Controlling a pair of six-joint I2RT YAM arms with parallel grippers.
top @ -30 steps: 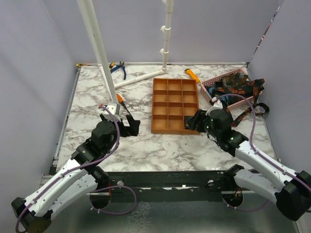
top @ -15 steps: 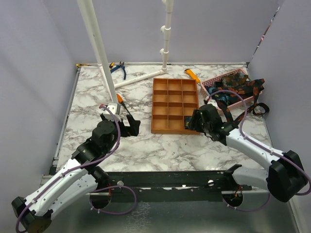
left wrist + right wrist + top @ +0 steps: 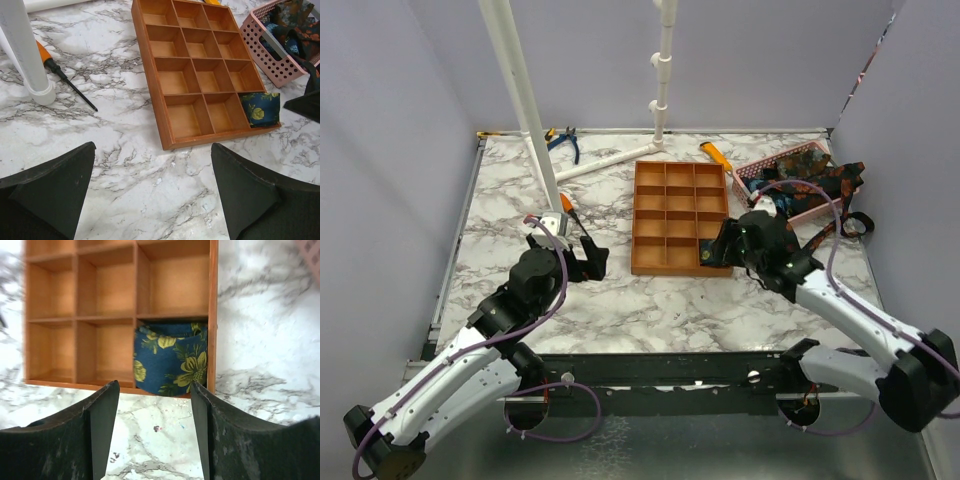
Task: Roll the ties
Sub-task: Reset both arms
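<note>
Rolled tie point(image 3: 170, 359) fills the near right tray point(image 3: 213, 315) compartment.

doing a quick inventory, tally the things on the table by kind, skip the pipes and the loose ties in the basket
rolled tie: 1
compartment tray: 1
pink basket: 1
orange-handled tools: 2
blue-handled pliers: 1
yellow tool: 1
total: 7

The right gripper point(image 3: 716, 247) has shifted slightly beside the orange wooden compartment tray point(image 3: 637, 220)'s near right corner, its jaws seemingly parting a little wider.
</note>
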